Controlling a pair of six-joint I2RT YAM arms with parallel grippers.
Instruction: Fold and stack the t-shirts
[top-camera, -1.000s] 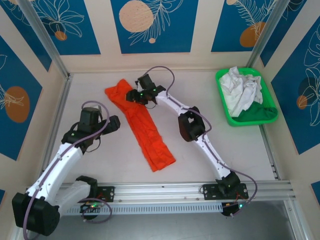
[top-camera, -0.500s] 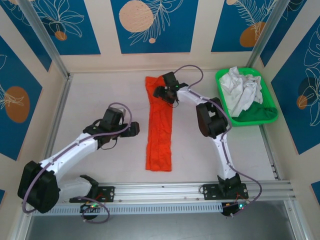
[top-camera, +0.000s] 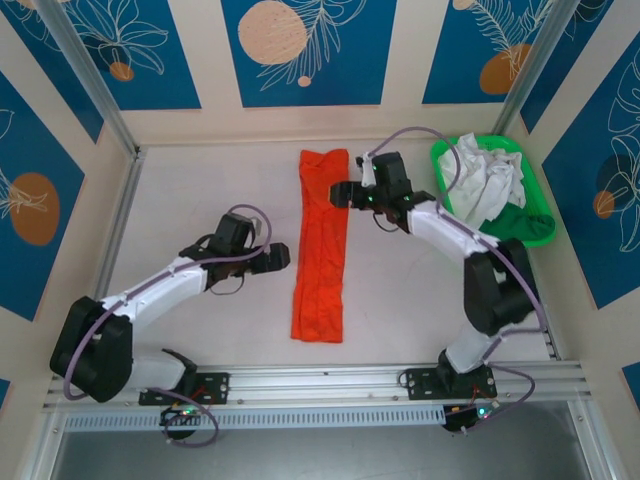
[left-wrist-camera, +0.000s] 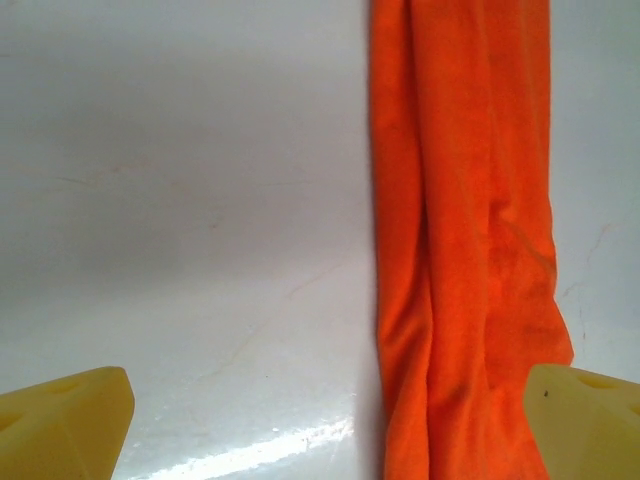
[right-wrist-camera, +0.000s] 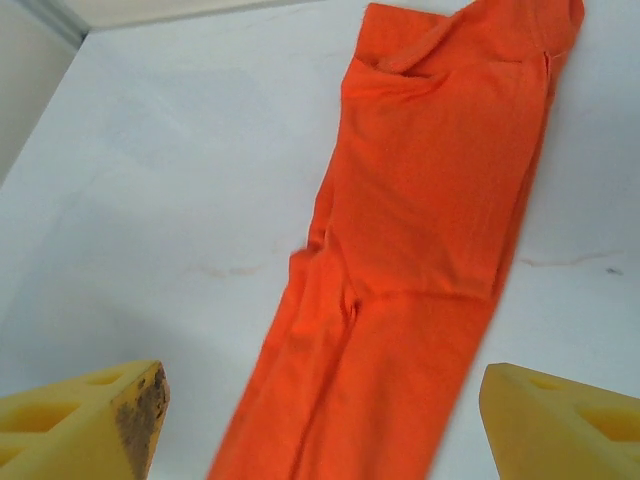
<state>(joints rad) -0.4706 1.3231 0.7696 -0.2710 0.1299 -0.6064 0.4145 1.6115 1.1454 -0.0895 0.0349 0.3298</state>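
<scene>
Orange shirt (top-camera: 322, 250) lies flat on the counter (top-camera: 200, 200), folded into one long narrow strip running near to far, about mid-counter. The far end is a bit wider with a fold across it; the near end is squared off. Lengthwise creases show in the left wrist view.

Left gripper (top-camera: 278, 257) is wide and holds nothing. It sits just left of the strip at roughly mid-length, apart from the cloth. In its wrist view the yellow fingertips (left-wrist-camera: 60, 420) are at the two bottom corners, with bare counter and the strip's left edge between them.

Right gripper (top-camera: 343, 193) is also wide and holds nothing. It is at the right edge of the strip's far part. From the top I can't tell whether it touches the cloth. Its wrist view looks down the strip with a fingertip in each bottom corner, and the cloth lies on the counter between them, not pinched.

White shirt (top-camera: 485, 180) is crumpled in the green tray (top-camera: 525, 222) at the far right, unfolded, well apart from the orange one.
</scene>
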